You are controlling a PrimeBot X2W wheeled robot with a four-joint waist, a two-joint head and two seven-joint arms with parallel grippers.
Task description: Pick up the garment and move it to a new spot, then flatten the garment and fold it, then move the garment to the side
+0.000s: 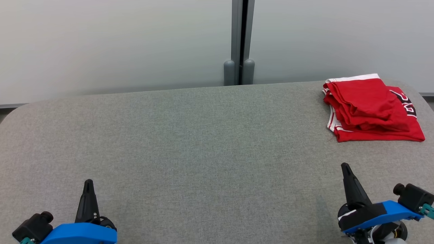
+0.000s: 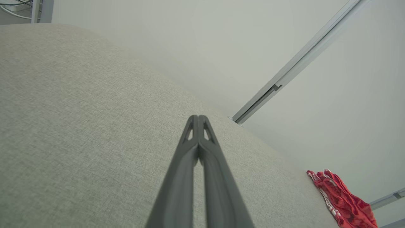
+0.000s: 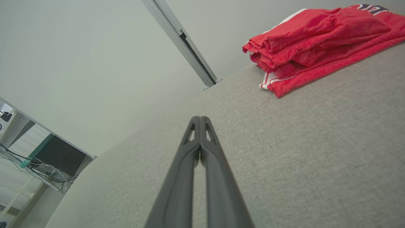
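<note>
Near edge: left fingers (image 1: pixel 88 200) at 7 o'clock, pressed together, empty, over grey fabric-covered desk (image 1: pixel 203 142). At 5 o'clock, right fingers (image 1: pixel 352 189) likewise pressed together, empty. Folded red garment with white trim and dark lettering (image 1: pixel 369 108) lies on desk at 2 o'clock, by far right edge, well apart from both.

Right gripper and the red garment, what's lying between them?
Nothing: bare grey tabletop runs from the shut right gripper to the folded red garment. The head view shows that stretch, and the right wrist view shows it too.
</note>
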